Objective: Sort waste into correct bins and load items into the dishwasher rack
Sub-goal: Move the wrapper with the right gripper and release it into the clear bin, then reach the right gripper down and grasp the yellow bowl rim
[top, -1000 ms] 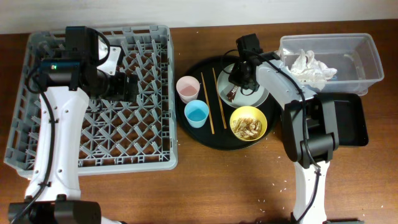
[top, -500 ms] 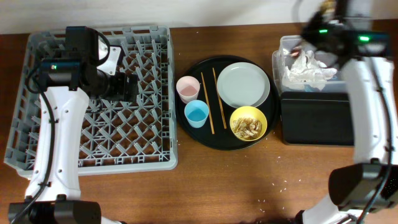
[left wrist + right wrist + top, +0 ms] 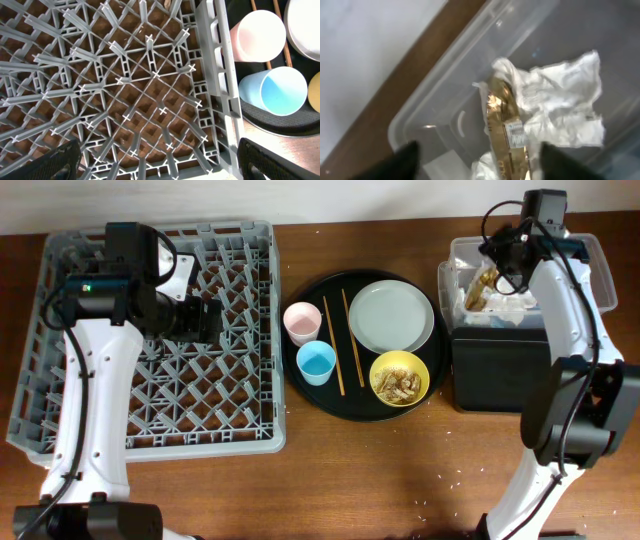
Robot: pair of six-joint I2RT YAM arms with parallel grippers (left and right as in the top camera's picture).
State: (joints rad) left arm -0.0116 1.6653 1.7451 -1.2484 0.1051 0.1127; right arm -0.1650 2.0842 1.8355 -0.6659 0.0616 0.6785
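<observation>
Plainly, right gripper [image 3: 480,151] gapes wide above brown snack wrapper [image 3: 506,131]; left gripper [image 3: 162,159] open too.

Brown table [image 3: 380,480] carrying rack [image 3: 190,390] left, round tray [image 3: 340,405] centre, tub [image 3: 452,285] and black tray [image 3: 500,370] right, scattered crumbs [image 3: 455,475].

Overhead looks straight down on whole table [image 3: 350,480], left wrist faces down close over rack [image 3: 125,100], right wrist close over tub [image 3: 445,85], both shared with overhead.
</observation>
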